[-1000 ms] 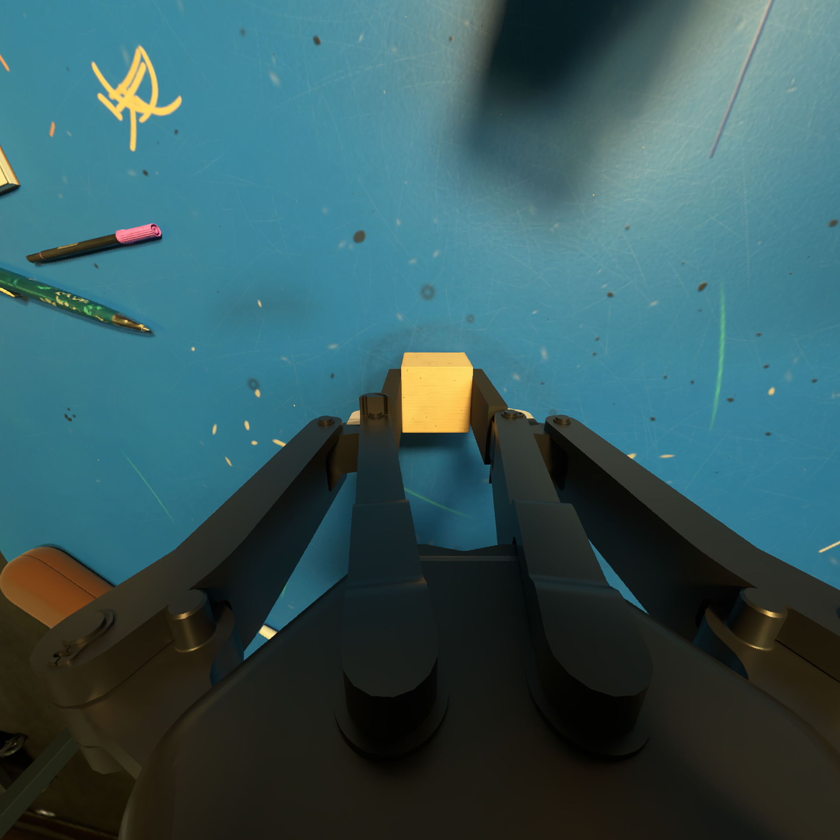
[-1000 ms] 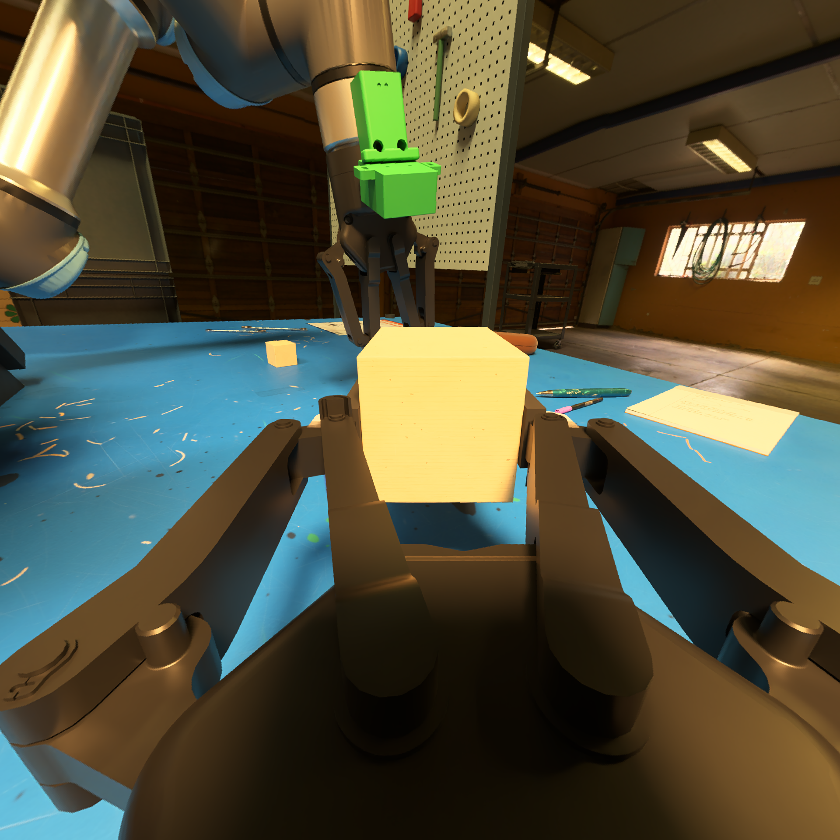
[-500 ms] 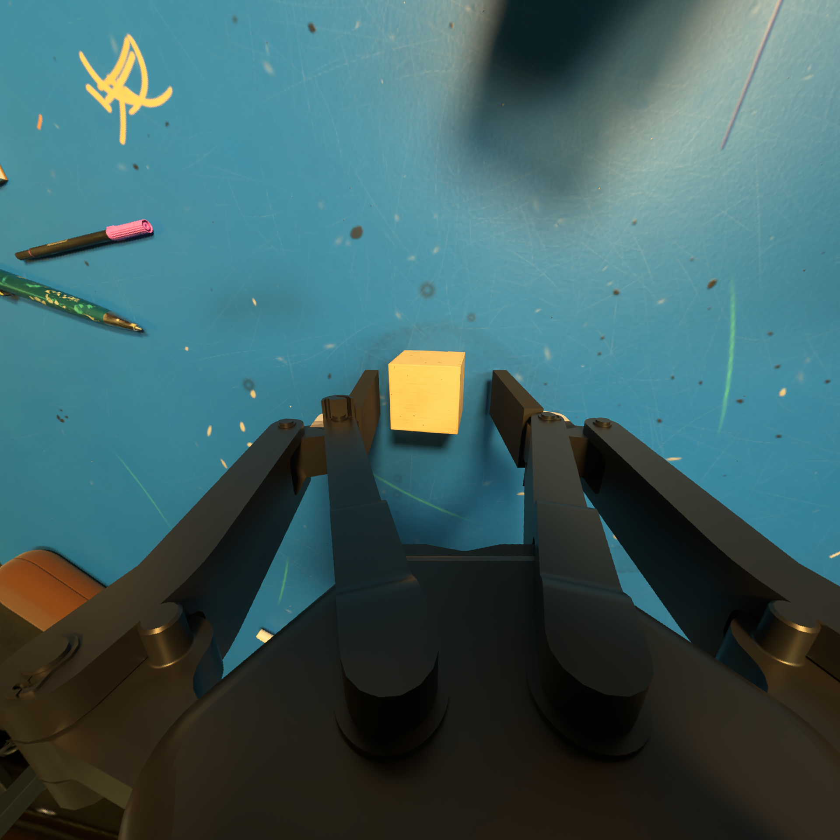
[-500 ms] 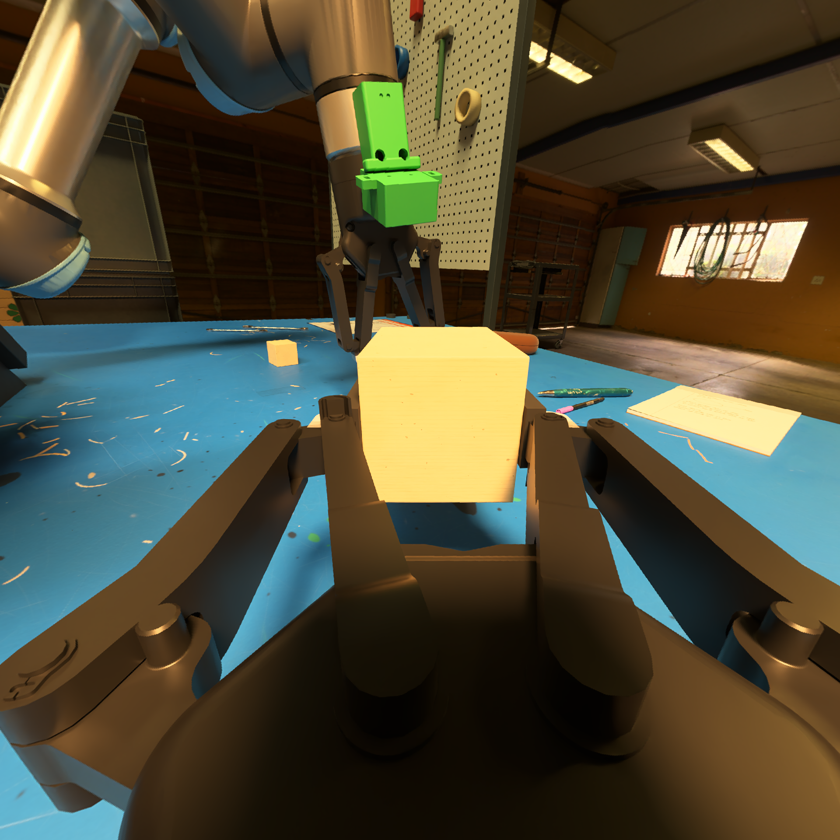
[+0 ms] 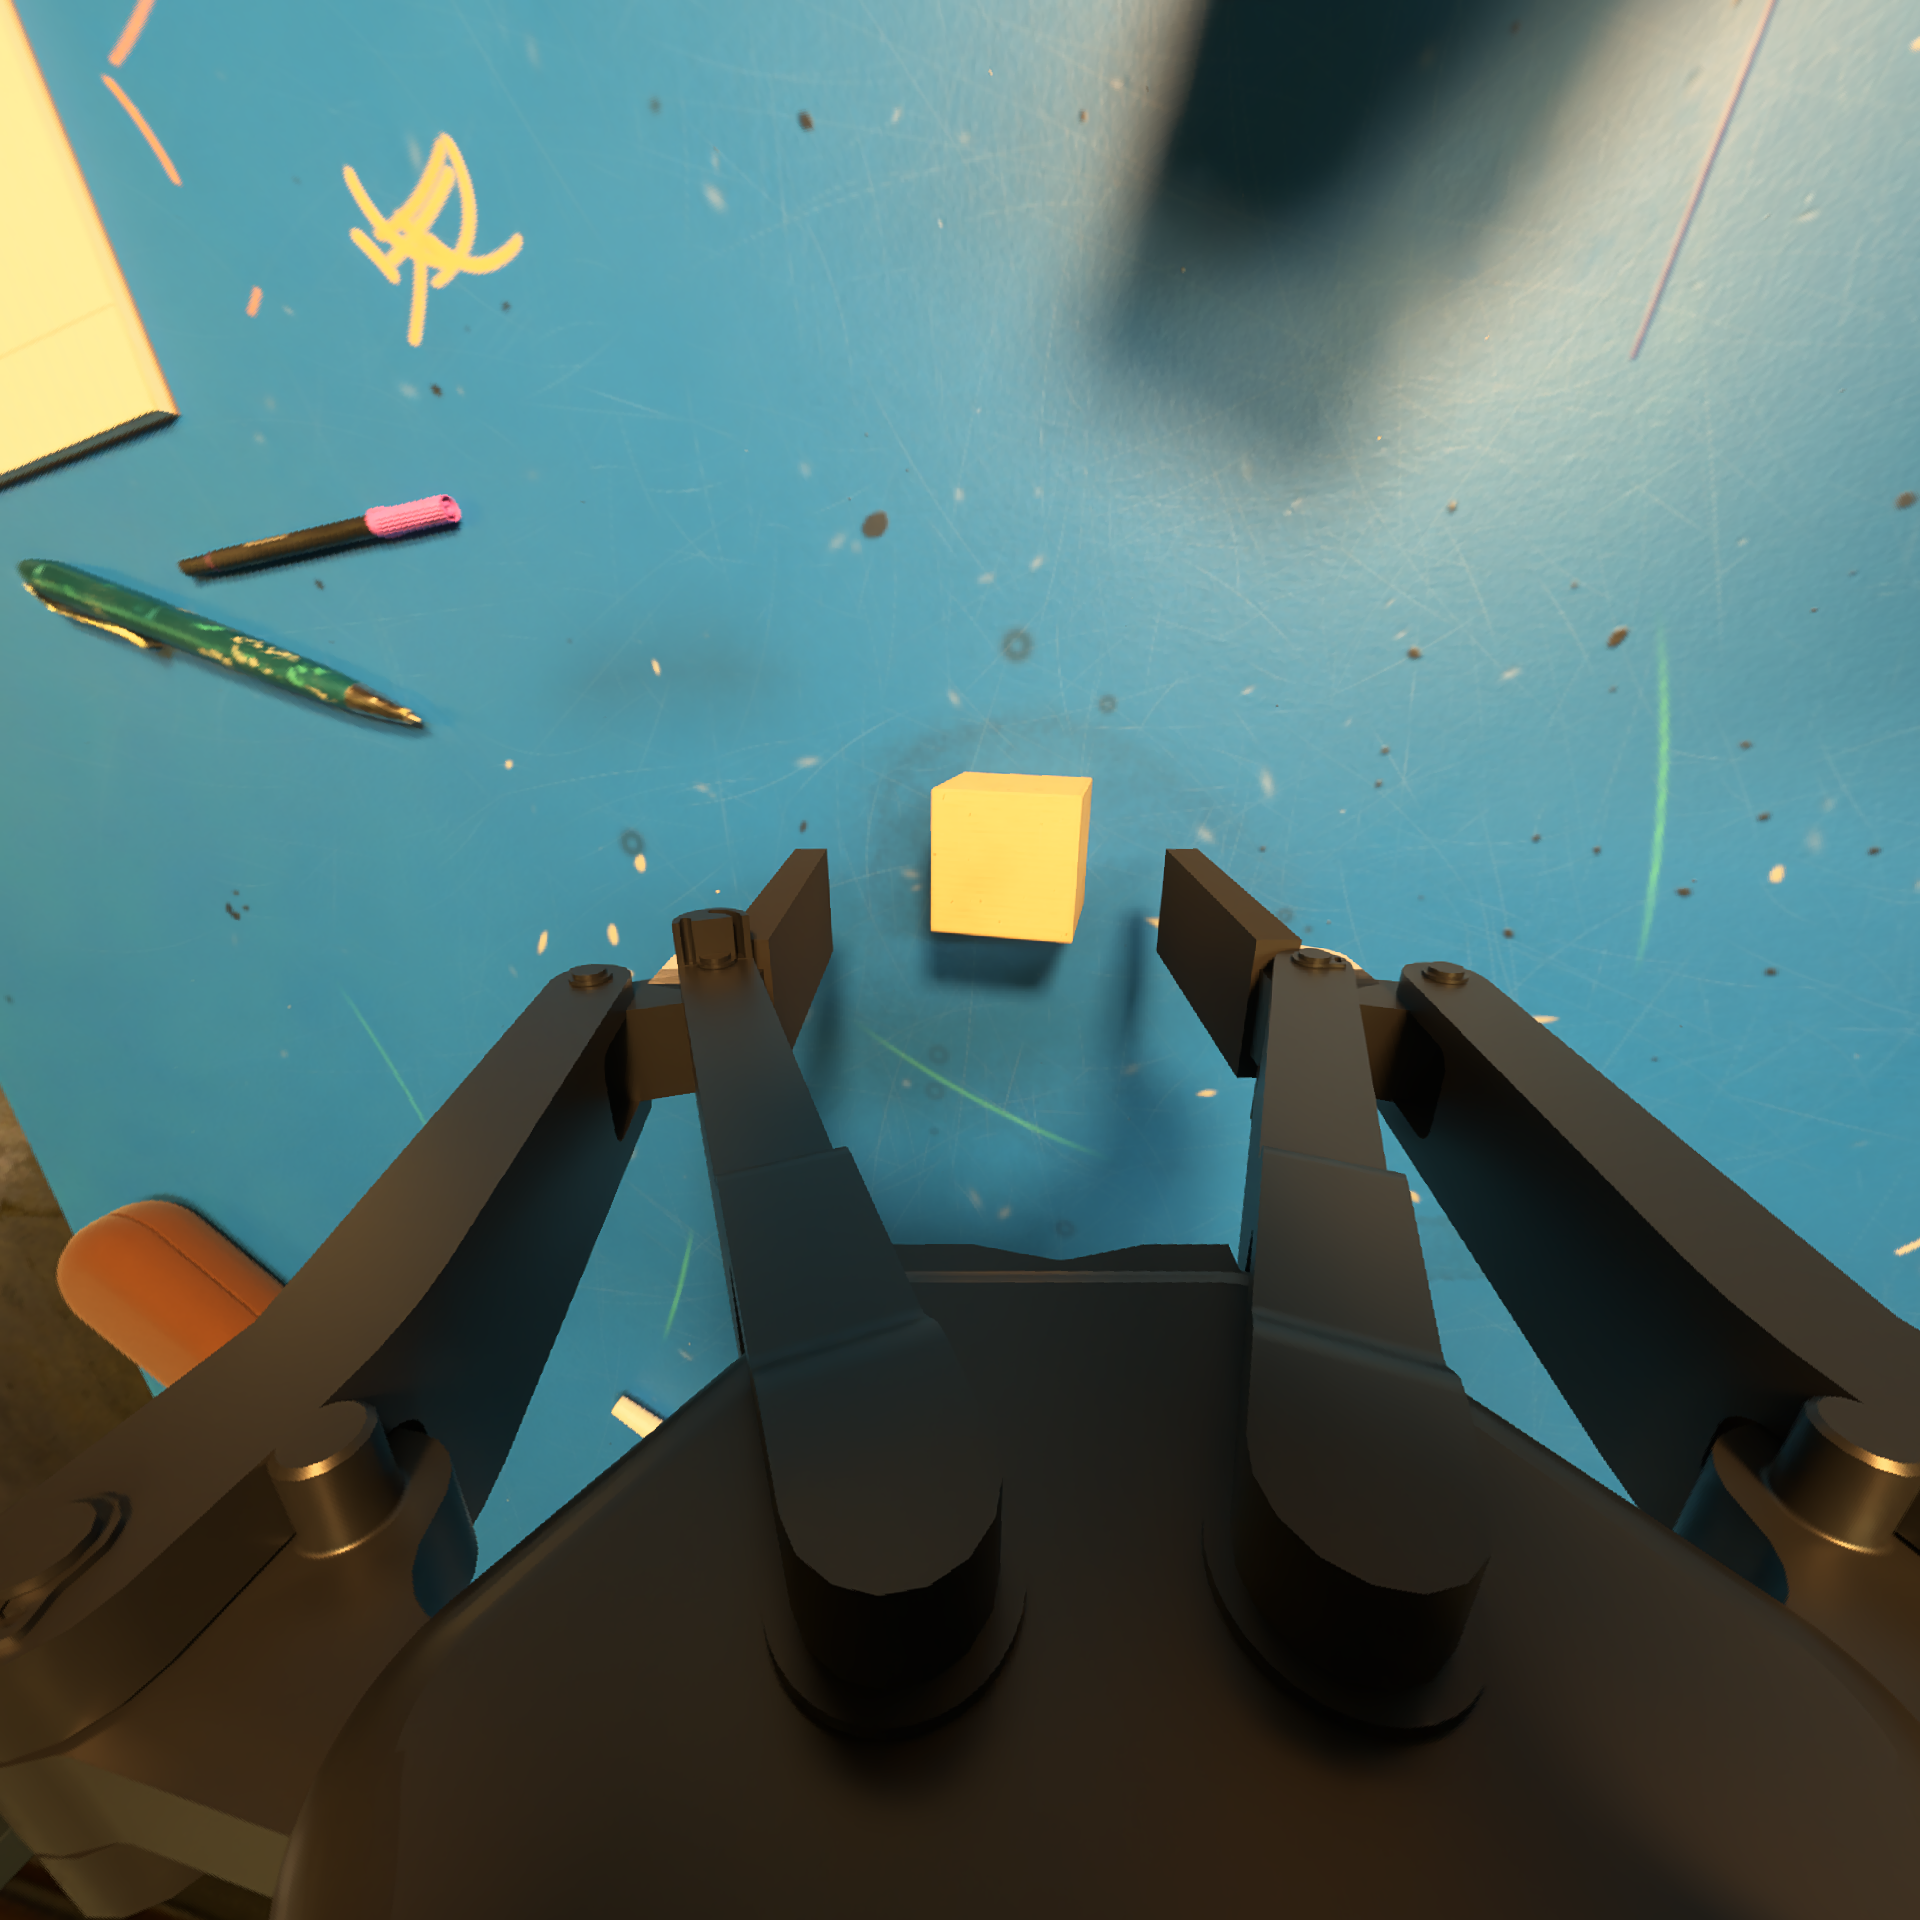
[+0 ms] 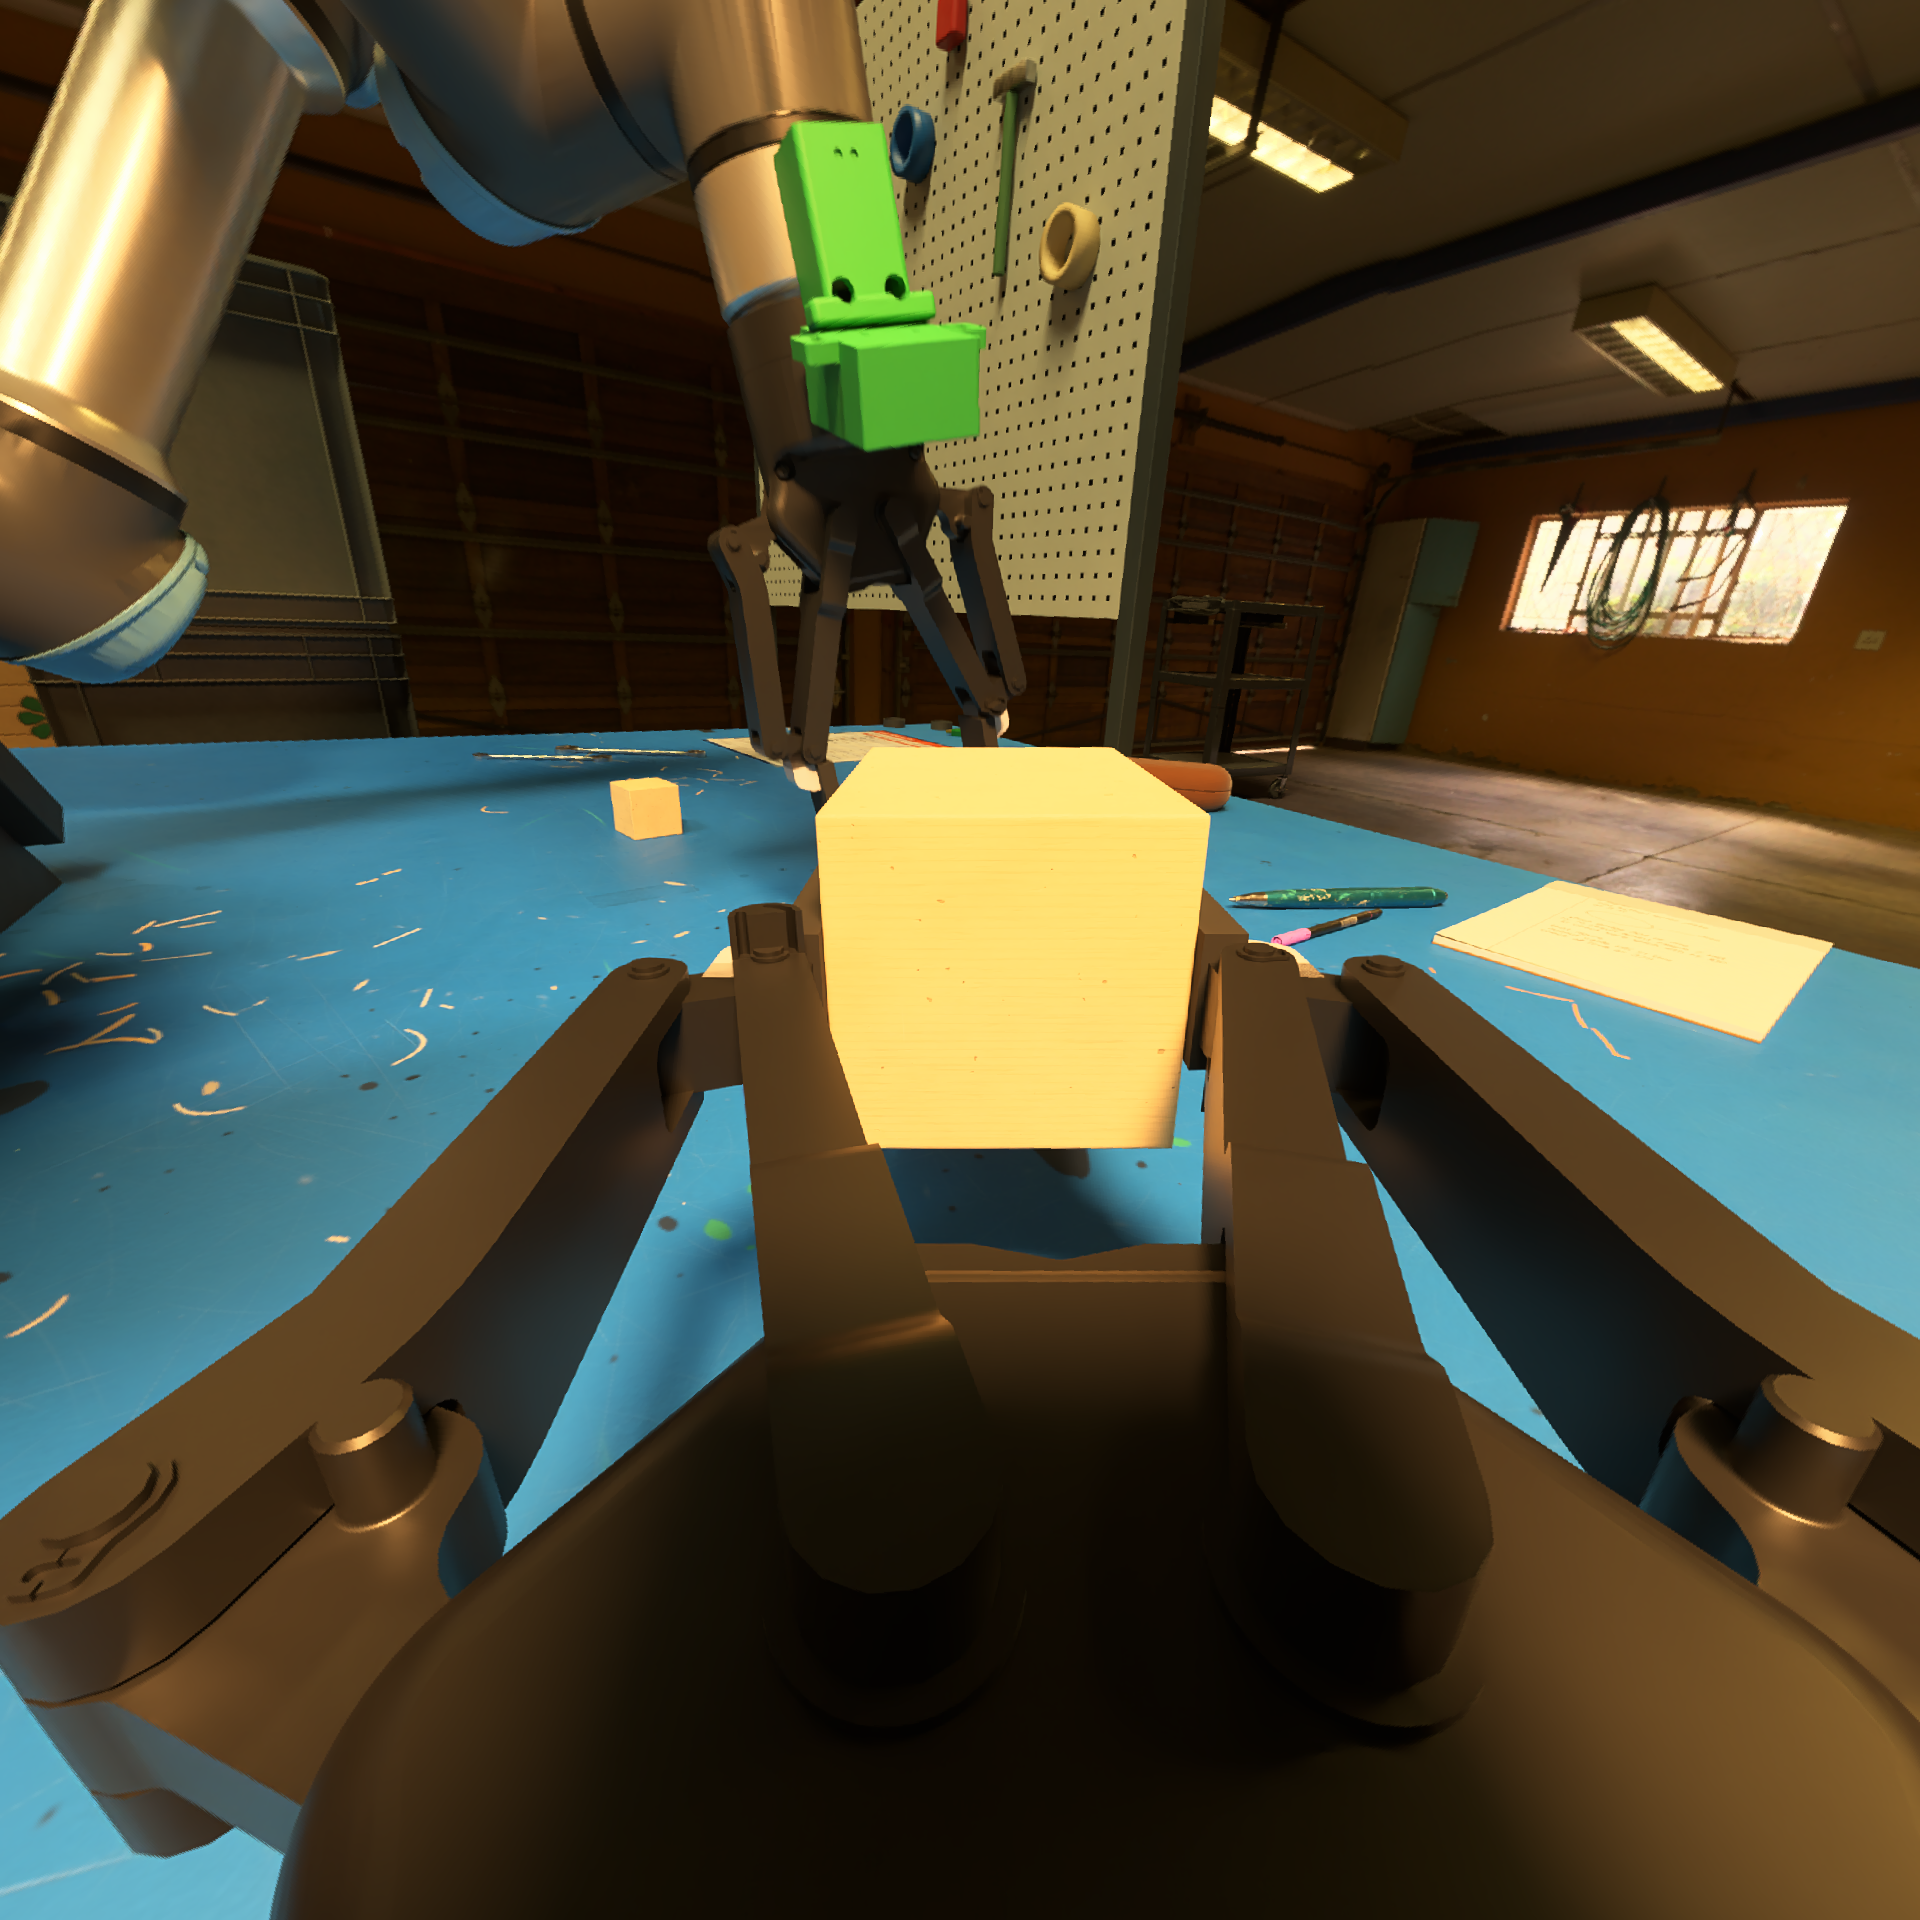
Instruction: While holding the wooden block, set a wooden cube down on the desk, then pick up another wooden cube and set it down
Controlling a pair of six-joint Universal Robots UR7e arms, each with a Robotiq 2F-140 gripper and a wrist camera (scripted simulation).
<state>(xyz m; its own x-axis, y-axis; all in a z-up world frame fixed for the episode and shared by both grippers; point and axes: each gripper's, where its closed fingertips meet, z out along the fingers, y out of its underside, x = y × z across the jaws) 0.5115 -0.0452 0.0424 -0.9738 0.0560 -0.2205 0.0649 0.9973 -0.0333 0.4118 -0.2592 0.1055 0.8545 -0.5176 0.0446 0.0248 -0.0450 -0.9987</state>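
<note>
The left gripper (image 5: 995, 914) hangs wide above the small pale wooden cube (image 5: 1006, 857) on the blue counter (image 5: 1351, 623) — a careless swing (fingers close) could knock it; the right gripper (image 6: 997, 997) clamps the large wooden block (image 6: 1003, 945).

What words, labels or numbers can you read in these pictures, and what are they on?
No text is readable.
Notepad: faint writing, too small to read.
Far sheet of paper: markings too blurred.
Yellow scribble on the desk: no letters.
Wooden block: bare.

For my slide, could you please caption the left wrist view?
Open left gripper above a small wooden cube on the blue desk.
</note>
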